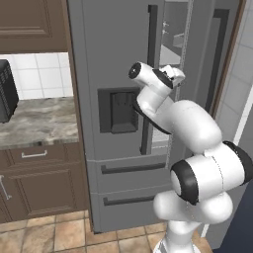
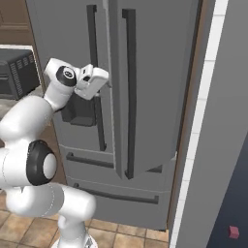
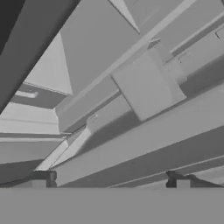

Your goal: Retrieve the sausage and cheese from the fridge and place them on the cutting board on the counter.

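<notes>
The white arm (image 1: 197, 163) rises up front. Its end effector (image 3: 109, 177), fingertips spread apart on nothing, sits at the fridge (image 1: 118, 44), whose right door (image 2: 145, 87) stands ajar just beyond.

Dark brown wood upper cabinet (image 1: 27, 24) w/ raised panel, top left in left base view. Below it white square-tiled backsplash wall (image 1: 42, 74). Black boxy slatted appliance (image 1: 7, 91) at far left edge, standing in front of the tiles; same unit seen in right base view, upper left. Dark brown lower cabinets (image 1: 42, 185) w/ silver bar handle (image 1: 33, 154) on top drawer, another silver handle on the door at far left. Floor: tan/terracotta square tiles (image 1: 59, 234) w/ pale grout. On the right, white tiled wall panel (image 2: 206, 121) w/ brown wood trim strip (image 2: 190, 116) alongside. Small pink-red cube (image 2: 234, 232) low against dark blue area, bottom right of right base view. Light even, no hard shadows.
</notes>
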{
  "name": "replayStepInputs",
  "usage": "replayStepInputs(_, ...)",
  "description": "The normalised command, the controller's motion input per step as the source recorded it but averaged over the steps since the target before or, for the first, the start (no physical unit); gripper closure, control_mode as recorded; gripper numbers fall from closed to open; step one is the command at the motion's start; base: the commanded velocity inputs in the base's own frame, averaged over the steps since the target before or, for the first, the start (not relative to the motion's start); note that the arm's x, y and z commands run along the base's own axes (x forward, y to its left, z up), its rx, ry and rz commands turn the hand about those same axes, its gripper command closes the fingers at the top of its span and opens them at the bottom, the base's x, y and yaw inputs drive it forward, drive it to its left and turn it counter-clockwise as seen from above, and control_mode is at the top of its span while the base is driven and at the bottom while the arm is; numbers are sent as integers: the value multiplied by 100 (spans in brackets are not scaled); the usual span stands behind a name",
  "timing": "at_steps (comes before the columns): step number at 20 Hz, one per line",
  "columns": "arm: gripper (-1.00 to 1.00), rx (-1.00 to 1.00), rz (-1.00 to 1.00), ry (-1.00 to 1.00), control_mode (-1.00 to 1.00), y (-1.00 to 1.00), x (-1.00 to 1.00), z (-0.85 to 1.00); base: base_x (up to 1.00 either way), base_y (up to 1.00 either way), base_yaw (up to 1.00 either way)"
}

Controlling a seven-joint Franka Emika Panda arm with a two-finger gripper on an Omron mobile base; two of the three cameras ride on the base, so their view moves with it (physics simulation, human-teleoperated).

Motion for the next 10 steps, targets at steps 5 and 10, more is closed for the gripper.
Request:
replayStepInputs(5,-100,0,0,-9,-100,-37,25,-23,0,0,0)
replayStepInputs(10,-100,0,-7,-12,-100,-54,14,-15,0,0,0)
